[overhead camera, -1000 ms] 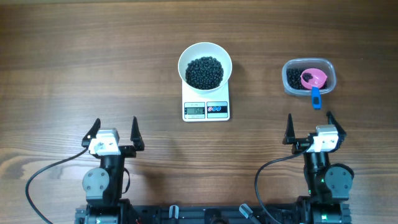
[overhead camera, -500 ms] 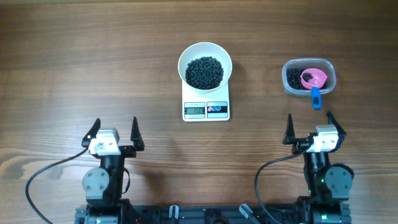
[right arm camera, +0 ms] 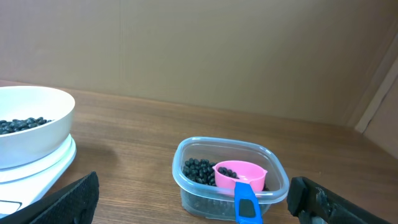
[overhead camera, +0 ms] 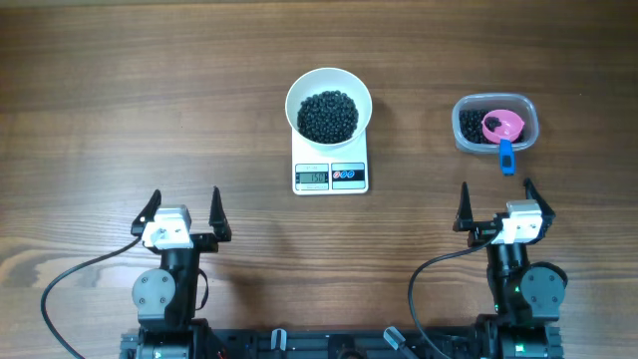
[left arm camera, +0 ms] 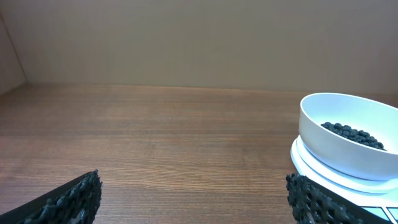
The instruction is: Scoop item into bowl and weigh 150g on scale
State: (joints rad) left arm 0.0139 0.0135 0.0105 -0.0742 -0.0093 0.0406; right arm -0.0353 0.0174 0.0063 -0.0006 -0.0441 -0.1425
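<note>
While your left gripper (overhead camera: 185, 194) and right gripper (overhead camera: 495, 187) hang spread and empty, the filled bowl (overhead camera: 329, 88) sits on the scale (overhead camera: 330, 178), so you likely just verify 150 g on its display (overhead camera: 313, 178).

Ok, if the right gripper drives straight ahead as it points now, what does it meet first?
Probably the pink scoop's blue handle, jutting over the clear tub's near rim; the tub lies right behind it.

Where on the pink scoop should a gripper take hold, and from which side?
The blue handle, probably. It sticks out over the near rim of the clear tub toward the open right gripper, while the pink cup sits among beans. Come from the near side, jaws across the handle's narrow width.
</note>
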